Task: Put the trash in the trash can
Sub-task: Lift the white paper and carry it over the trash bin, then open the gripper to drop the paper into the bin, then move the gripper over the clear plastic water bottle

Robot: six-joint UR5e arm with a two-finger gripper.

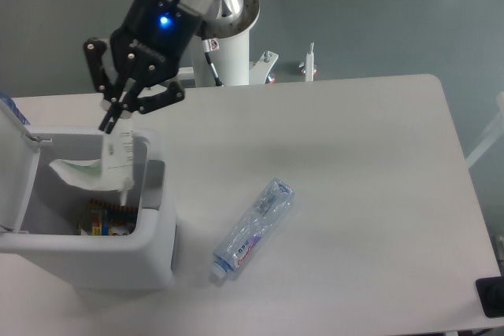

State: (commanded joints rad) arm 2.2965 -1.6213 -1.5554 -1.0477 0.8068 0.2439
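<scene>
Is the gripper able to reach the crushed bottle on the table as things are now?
Probably yes, once free. The crushed bottle lies alone on the open table with nothing over it. But the gripper holds the paper card above the trash can.

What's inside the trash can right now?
Inside the trash can, colourful wrappers lie at the bottom. The gripper dangles the paper card over the opening. The near wall hides the rest of the floor.
</scene>
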